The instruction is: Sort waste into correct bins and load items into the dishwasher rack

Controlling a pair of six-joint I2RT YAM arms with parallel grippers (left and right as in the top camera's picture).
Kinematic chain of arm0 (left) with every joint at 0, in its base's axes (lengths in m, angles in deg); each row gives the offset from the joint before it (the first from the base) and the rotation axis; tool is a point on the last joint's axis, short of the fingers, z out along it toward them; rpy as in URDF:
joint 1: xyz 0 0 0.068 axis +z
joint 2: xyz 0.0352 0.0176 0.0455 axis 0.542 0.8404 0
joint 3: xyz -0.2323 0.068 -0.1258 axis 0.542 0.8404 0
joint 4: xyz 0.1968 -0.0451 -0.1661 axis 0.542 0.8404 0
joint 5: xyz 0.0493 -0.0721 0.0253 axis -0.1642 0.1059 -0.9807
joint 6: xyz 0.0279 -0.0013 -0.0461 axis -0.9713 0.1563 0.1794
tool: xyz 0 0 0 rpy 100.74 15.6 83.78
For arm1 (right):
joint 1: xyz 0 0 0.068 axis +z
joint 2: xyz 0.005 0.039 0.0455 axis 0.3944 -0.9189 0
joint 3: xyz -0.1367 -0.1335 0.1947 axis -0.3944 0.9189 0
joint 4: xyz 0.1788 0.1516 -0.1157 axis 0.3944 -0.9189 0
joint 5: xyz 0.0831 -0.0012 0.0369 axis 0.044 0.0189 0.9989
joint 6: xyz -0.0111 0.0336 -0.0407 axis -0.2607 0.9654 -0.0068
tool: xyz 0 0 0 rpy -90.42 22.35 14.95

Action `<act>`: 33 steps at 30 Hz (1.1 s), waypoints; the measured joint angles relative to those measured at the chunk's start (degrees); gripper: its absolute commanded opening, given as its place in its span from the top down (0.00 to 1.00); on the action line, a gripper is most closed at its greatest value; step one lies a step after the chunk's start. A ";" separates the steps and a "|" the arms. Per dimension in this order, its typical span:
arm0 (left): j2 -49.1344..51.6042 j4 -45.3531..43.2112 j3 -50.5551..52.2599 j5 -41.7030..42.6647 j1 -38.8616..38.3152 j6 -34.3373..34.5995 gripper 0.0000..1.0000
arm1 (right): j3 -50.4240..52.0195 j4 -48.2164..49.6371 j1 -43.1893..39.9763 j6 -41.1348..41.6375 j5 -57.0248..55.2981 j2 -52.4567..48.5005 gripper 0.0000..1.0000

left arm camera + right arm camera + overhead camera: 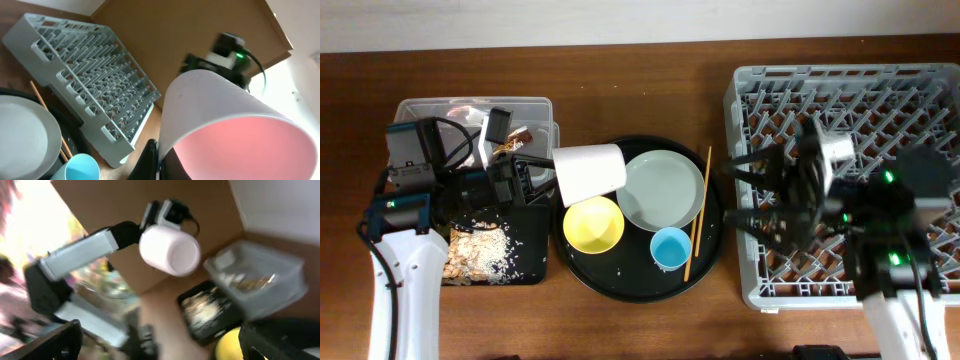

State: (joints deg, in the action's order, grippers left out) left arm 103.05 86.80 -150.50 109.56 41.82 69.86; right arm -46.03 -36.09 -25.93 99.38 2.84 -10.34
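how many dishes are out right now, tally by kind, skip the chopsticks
cups: 2 (pink cup, blue cup)
bowls: 1 (yellow bowl)
plates: 1 (pale green plate)
total: 4

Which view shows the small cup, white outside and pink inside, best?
Left wrist: the small cup fills the lower right of the frame, pink inside visible. Overhead shows only its white outside, tipped sideways; right wrist shows it white and blurred.
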 measured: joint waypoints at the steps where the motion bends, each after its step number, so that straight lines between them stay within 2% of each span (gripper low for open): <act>1: 0.00 -0.68 0.00 0.28 -0.26 0.02 1.00 | 0.00 0.44 0.00 2.71 0.70 -1.77 0.02; 6: 0.00 -4.04 0.00 0.83 -4.24 0.22 1.00 | -0.04 1.09 0.63 9.31 1.92 -8.20 0.05; 14: 0.00 -13.44 0.00 -0.55 -11.19 5.77 1.00 | -0.11 4.96 7.82 11.43 2.38 -8.85 0.08; 17: 0.00 -13.86 0.00 -1.75 -12.68 6.95 1.00 | -0.11 6.10 11.37 11.54 2.40 -8.85 0.08; 24: 0.00 -14.05 -0.02 -2.32 -12.90 8.00 1.00 | -0.15 17.68 17.00 14.34 1.66 -8.85 0.08; 33: 0.00 -14.01 -0.31 0.63 -14.25 8.41 1.00 | -0.15 19.52 20.72 15.87 -1.97 -8.94 0.08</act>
State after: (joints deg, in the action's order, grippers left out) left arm 103.05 72.79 -150.81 110.19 27.57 78.28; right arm -46.19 -16.57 -5.21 115.25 0.87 -19.28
